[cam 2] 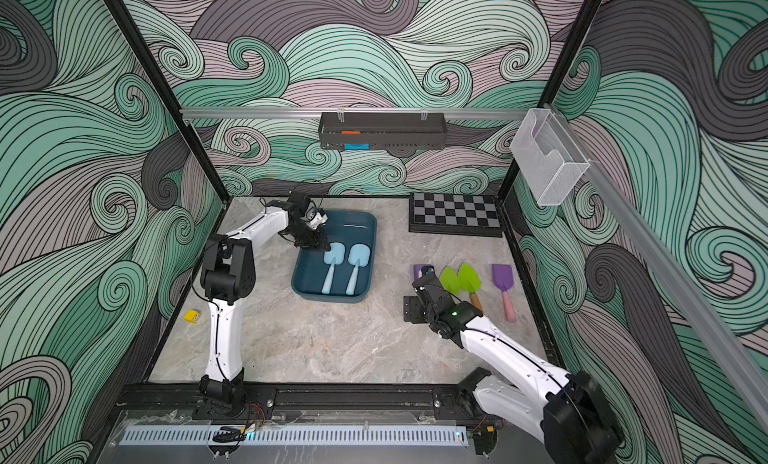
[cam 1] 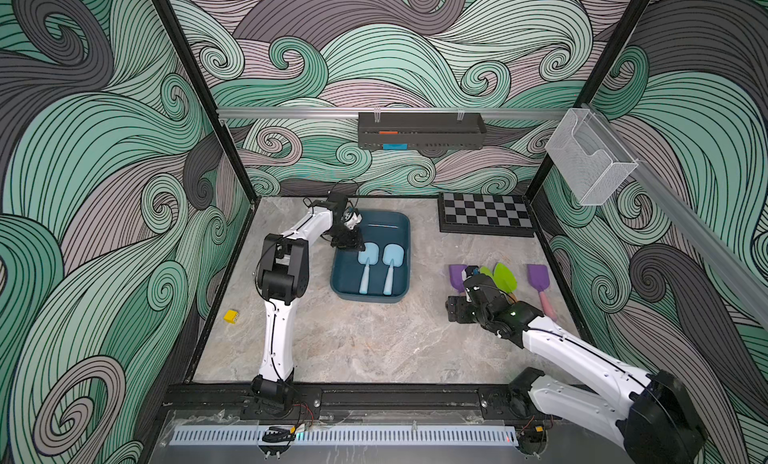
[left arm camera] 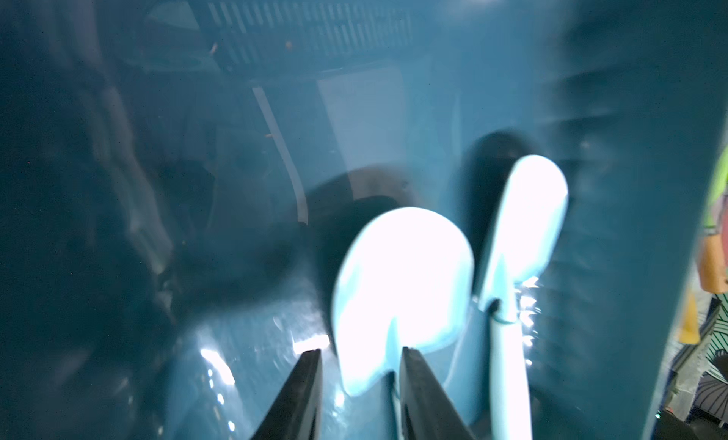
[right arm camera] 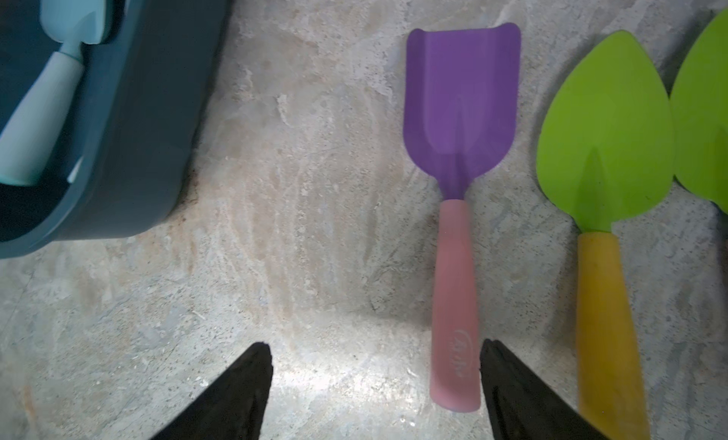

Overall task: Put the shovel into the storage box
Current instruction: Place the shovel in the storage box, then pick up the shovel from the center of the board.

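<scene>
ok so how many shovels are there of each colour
light blue shovels: 2, both in the storage box
purple shovels: 2, on the table
green shovels: 2, on the table
total: 6

Likely a robotics lab cell: swirl-printed panels (cam 1: 83,150) in a black frame (cam 1: 198,88) wall in a marble-look tabletop (cam 1: 374,341), left arm (cam 1: 276,329) and right arm (cam 1: 582,358) are bolted at its near edge, and a tray (cam 1: 419,135) and mesh basket (cam 1: 590,158) hang from rails (cam 1: 291,112).
</scene>
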Tool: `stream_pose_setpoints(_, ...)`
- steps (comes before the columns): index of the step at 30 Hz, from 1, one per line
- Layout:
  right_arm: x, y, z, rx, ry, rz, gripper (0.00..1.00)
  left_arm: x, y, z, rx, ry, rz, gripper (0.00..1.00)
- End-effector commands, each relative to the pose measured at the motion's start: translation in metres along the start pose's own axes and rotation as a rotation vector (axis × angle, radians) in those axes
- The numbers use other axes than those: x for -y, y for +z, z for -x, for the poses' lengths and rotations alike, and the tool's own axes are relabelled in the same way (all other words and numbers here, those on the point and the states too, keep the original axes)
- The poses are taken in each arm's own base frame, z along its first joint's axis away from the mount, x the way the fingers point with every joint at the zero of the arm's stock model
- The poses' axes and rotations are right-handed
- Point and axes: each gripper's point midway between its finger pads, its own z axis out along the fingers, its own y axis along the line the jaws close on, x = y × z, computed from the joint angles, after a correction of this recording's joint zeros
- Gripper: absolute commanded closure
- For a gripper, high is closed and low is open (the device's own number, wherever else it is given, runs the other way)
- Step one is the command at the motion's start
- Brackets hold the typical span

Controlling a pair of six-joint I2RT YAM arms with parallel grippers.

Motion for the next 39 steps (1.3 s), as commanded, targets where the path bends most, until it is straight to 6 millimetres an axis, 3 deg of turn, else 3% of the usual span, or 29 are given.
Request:
stream_pose_setpoints(1, 0.014, 0.005, 0.007, 0.003, 0.06, -0.055, 0.14, 0.029, -0.037, 0.011, 0.093, 0.043, -0.016, 0.62)
stream_pose_setpoints(7, 0.03, 0.022, 0.007, -0.042, 0.131, -0.1, 0.2, 0.05, -0.053, 0.006, 0.137, 0.065, -0.021, 0.61)
stream_pose_setpoints(12, 0.032, 0.036, 0.003, -0.074, 0.147, -0.099, 0.23, 0.069, -0.065, -0.002, 0.181, 0.078, -0.041, 0.61)
stream_pose_setpoints(18, 0.028, 0.053, -0.002, -0.126, 0.156, -0.08, 0.31, 0.105, -0.068, -0.017, 0.238, 0.115, -0.123, 0.6)
stream_pose_setpoints(24, 0.027, 0.059, -0.003, -0.148, 0.145, -0.08, 0.49, 0.127, -0.063, -0.023, 0.238, 0.14, -0.167, 0.59)
stream_pose_setpoints(30, 0.02, 0.062, -0.004, -0.167, 0.125, -0.047, 0.8, 0.147, -0.06, -0.026, 0.242, 0.16, -0.211, 0.59)
stream_pose_setpoints(33, 0.016, 0.06, -0.001, -0.164, 0.112, -0.024, 1.0, 0.155, -0.055, -0.028, 0.24, 0.16, -0.248, 0.59)
stream_pose_setpoints(39, -0.004, 0.042, 0.015, -0.115, 0.077, 0.065, 1.0, 0.176, -0.045, -0.033, 0.246, 0.155, -0.341, 0.58)
